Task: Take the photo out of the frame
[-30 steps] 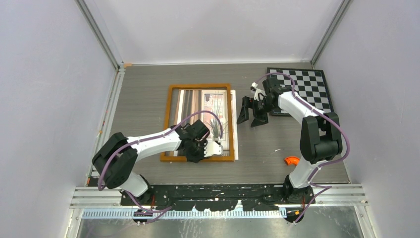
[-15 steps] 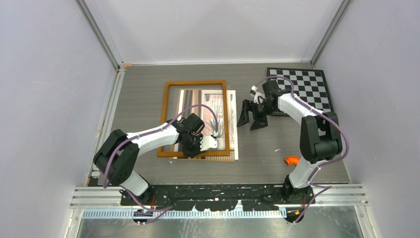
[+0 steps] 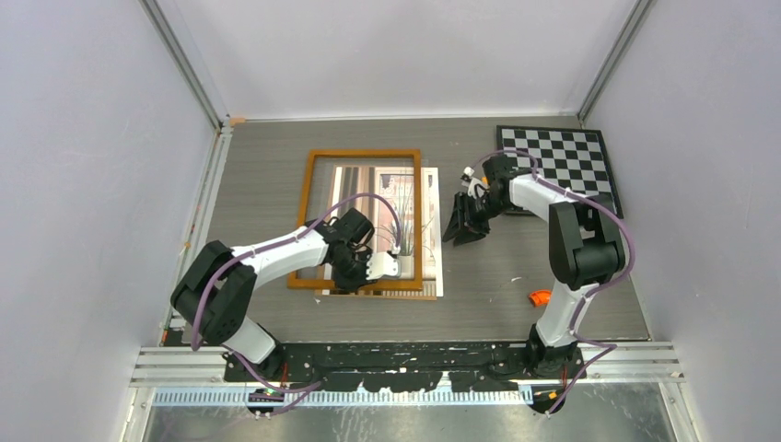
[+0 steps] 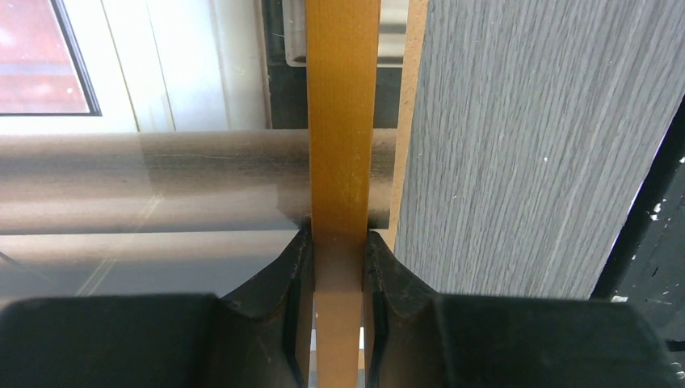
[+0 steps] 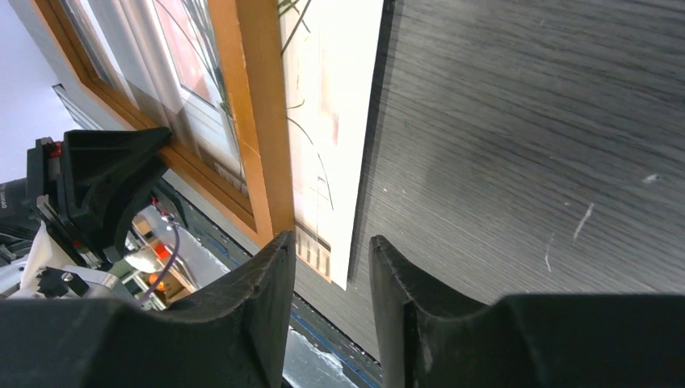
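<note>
1. Seen from overhead, a grey wood-grain desk (image 3: 267, 184) fills the floor of a small booth. The booth has plain pale walls (image 3: 83, 184) and aluminium corner posts (image 3: 184, 64). A black rail (image 3: 396, 354) along the near edge carries the bases of two white-and-black robot arms.
2. A large rectangular picture frame with a narrow orange-brown wooden border (image 3: 364, 154) sits left of the desk's centre, with glass in it.
3. The photo (image 3: 432, 221), a large print of a spiky green plant at a bright window, lies flat on the desk beneath the frame. The frame sits a little further left and further away than the print, so the photo's right strip and near edge show uncovered.
4. The left gripper (image 4: 338, 242) has its fingers clamped on the frame's near rail, one black finger on each side of the wood. Whether that rail is raised off the desk cannot be told.
5. The right gripper (image 3: 456, 232) hangs just right of the photo's right edge. Its fingers are narrowly apart, with nothing between them.
6. A black-and-white checkerboard (image 3: 566, 166) lies in the far right corner.
7. A small orange object (image 3: 542, 297) lies near the right arm's base.
</note>
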